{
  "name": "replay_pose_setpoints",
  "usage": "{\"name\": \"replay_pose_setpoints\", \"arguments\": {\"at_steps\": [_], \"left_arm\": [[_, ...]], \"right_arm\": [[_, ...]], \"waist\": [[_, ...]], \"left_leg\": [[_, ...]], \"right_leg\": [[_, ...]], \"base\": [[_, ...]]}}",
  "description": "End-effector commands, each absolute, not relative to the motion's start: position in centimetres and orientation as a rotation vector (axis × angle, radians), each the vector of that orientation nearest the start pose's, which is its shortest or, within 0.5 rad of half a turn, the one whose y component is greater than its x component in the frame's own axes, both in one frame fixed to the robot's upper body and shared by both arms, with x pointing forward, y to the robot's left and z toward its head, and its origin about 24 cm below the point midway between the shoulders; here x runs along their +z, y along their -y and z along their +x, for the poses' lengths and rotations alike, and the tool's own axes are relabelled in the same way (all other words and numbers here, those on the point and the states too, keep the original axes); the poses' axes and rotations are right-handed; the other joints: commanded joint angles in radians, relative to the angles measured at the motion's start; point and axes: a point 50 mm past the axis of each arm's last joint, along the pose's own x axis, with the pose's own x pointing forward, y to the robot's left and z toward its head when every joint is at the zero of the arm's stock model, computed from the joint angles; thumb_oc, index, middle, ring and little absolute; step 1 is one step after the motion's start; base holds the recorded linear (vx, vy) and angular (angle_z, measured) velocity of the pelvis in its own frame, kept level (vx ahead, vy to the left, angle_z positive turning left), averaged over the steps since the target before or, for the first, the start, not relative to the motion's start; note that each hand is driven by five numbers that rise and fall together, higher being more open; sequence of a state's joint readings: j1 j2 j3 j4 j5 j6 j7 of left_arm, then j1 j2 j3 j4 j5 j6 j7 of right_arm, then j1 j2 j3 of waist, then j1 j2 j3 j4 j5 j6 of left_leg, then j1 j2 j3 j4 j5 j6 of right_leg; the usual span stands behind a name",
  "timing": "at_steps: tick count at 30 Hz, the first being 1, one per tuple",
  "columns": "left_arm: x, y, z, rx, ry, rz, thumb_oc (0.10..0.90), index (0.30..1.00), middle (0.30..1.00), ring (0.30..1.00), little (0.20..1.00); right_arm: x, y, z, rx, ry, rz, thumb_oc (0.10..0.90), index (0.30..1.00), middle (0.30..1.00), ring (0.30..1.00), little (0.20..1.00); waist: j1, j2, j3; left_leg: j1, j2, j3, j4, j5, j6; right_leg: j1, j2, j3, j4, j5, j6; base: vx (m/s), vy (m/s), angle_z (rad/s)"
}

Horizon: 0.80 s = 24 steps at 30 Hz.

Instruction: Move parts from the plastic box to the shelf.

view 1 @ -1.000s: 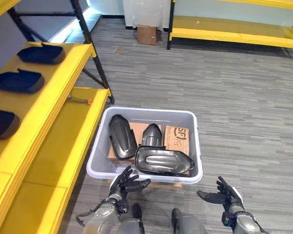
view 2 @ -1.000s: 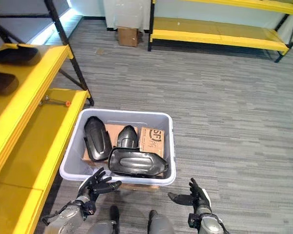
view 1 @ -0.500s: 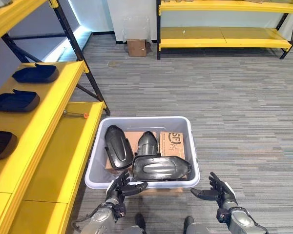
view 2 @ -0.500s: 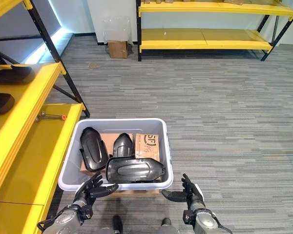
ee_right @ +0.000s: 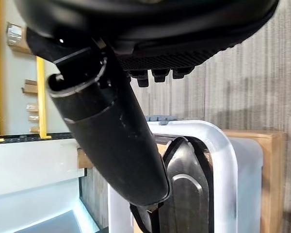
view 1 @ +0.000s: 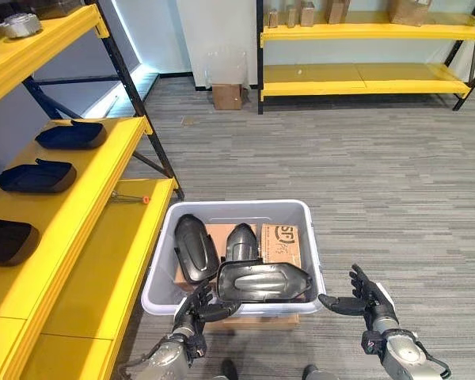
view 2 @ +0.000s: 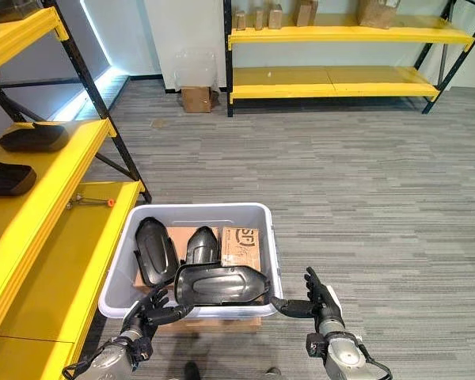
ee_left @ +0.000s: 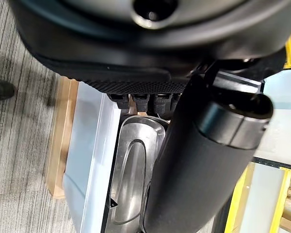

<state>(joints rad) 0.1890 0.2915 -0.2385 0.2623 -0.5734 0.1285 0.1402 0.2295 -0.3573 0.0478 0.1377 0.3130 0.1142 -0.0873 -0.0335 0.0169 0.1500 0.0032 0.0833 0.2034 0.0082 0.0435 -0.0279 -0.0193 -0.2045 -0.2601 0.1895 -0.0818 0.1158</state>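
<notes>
A grey plastic box stands on the floor on a wooden block. Inside lie three dark moulded parts: one at the left, a smaller one in the middle, and a large one across the front on top. A cardboard carton lies beside them. My left hand is open at the box's front left rim, thumb pointing toward the large part. My right hand is open just off the front right corner, holding nothing.
A yellow shelf runs along the left. Its middle level carries three dark parts, and a screwdriver lies on the lower level. A second yellow rack and a carton stand at the far wall.
The camera has tilted up, showing more of the far rack. Both open hands have drawn a little closer to the box's front corners. The parts have not moved.
</notes>
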Motion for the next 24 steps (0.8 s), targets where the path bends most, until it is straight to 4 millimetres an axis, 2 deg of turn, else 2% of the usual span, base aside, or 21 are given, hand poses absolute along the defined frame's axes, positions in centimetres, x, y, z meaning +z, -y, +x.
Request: {"name": "replay_pose_setpoints", "arguments": {"at_steps": [1, 13, 18, 24], "left_arm": [[-3.2, -19.2, 20.7, 0.071, -0.411, -0.204, 0.900, 1.000, 1.000, 1.000, 1.000], [-3.3, -19.2, 20.5, 0.083, -0.409, -0.211, 0.900, 1.000, 1.000, 1.000, 1.000], [-3.4, -19.1, 20.3, 0.080, -0.415, -0.206, 0.900, 1.000, 1.000, 1.000, 1.000], [-3.4, -19.1, 20.3, 0.068, -0.423, -0.195, 0.900, 1.000, 1.000, 1.000, 1.000]], "right_arm": [[2.0, 24.1, 21.3, -0.164, -0.162, -0.118, 0.900, 1.000, 1.000, 1.000, 1.000], [4.1, 22.8, 22.8, -0.116, -0.052, -0.107, 0.900, 1.000, 1.000, 1.000, 1.000], [5.8, 20.9, 24.3, -0.025, 0.029, -0.098, 0.900, 1.000, 1.000, 1.000, 1.000], [6.4, 18.5, 25.6, 0.091, 0.040, -0.062, 0.900, 1.000, 1.000, 1.000, 1.000]], "waist": [[-0.018, -0.032, -0.005], [-0.004, -0.033, -0.009], [0.014, -0.039, -0.004], [0.039, -0.053, 0.010]], "left_leg": [[0.035, 0.032, -0.038, 0.041, -0.094, -0.020], [0.040, 0.027, -0.042, 0.014, -0.083, -0.020], [0.024, 0.018, -0.051, 0.021, -0.085, -0.018], [-0.008, 0.014, -0.062, 0.042, -0.088, -0.019]], "right_leg": [[0.075, -0.008, 0.029, -0.125, 0.019, 0.051], [0.084, -0.009, 0.019, -0.160, 0.034, 0.056], [0.092, -0.016, 0.004, -0.180, 0.043, 0.058], [0.093, -0.021, -0.012, -0.197, 0.050, 0.057]], "base": [[0.00, 0.000, 0.00], [0.00, 0.000, 0.00], [0.00, 0.009, 0.02], [-0.02, 0.013, 0.08]]}}
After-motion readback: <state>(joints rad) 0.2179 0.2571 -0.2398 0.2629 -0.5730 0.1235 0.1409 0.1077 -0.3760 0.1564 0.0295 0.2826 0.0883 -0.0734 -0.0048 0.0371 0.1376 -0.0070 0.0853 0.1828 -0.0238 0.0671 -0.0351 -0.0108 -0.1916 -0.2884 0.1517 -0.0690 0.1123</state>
